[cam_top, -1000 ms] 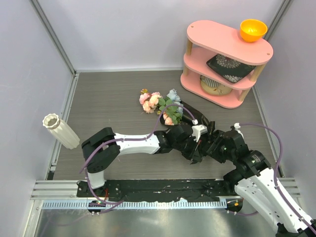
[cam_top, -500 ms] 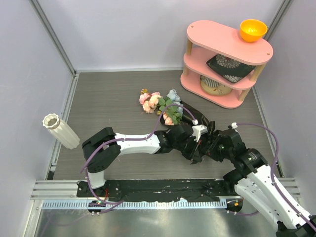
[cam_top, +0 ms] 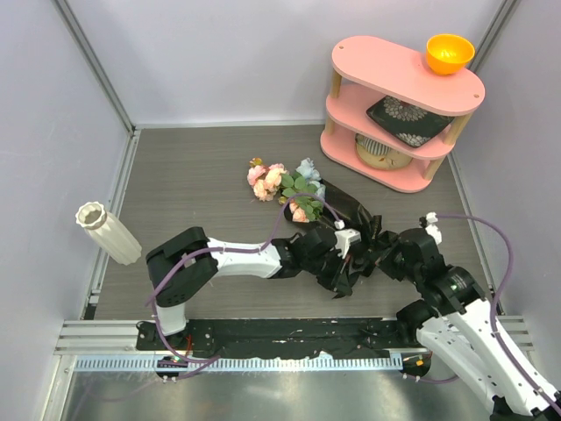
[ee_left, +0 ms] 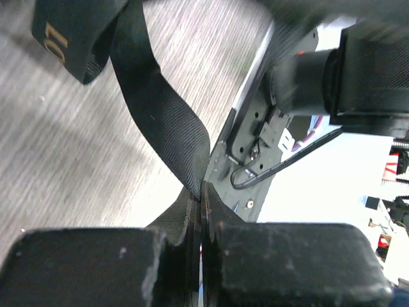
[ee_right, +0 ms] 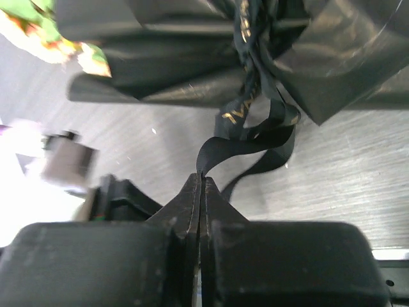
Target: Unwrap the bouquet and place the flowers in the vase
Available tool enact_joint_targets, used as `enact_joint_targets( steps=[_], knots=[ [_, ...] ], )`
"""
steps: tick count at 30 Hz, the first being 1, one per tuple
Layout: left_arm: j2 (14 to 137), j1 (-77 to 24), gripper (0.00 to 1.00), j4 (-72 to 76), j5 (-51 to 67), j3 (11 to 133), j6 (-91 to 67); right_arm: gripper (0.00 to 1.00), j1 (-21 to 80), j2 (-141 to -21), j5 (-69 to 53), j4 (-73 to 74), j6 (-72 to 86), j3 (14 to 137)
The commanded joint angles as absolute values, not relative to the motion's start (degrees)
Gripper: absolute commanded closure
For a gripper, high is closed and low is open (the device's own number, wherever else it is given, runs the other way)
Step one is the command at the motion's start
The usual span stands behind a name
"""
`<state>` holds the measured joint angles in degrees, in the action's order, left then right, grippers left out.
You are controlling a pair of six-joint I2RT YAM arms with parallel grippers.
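The bouquet [cam_top: 302, 195] lies on the table [cam_top: 202, 167], with its blooms toward the back left and its wrapped end toward the near right. The vase [cam_top: 107, 232] stands well to the left of the bouquet. Behind the bouquet and to its right stands a three-tier shelf [cam_top: 386, 66], with a bowl [cam_top: 450, 53] on top, a dark cushion on the middle tier and a round beige thing on the bottom. At the bouquet's near end, the left gripper [ee_left: 199, 192] and, right of it, the right gripper [ee_right: 200, 185] each meet the ribbon [ee_right: 255, 128].

From above we can't split the thin black ribbon [ee_right: 252, 125] from the crinkly black paper wrap [cam_top: 349, 209]. Right wrist crops wrap and blurred green-and-peach blooms [ee_right: 38, 29] at top edge.
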<state>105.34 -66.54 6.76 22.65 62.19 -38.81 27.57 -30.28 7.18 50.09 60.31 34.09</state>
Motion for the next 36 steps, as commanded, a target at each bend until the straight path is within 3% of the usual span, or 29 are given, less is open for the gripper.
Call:
enact_joint_targets(
  steps=[1,8,14,21,27,36],
  knots=[
    [106.3,-66.9,1.0,10.5,24.7,60.1,-41.5,0.99,27.4,-27.9,16.9,48.6,59.9,40.2],
    [105.6,-67.1,1.0,12.1,22.2,55.9,-43.0,0.99,27.4,-32.2,27.5,48.3,52.6,51.8],
    [104.1,-69.1,1.0,1.3,12.2,56.4,-40.8,0.99,27.4,-43.5,44.7,45.1,42.4,68.4],
    [104.4,-73.5,1.0,-1.4,8.3,57.3,-42.2,0.99,26.8,-55.2,58.0,23.1,24.6,76.6],
    [103.4,-77.3,1.0,-4.2,4.2,56.2,-43.4,0.99,12.7,-64.1,47.0,6.1,16.4,85.3],
    [100.1,-80.4,1.0,-7.3,2.0,56.1,-43.7,0.99,6.1,-78.1,40.5,0.4,8.6,105.0]
  ],
)
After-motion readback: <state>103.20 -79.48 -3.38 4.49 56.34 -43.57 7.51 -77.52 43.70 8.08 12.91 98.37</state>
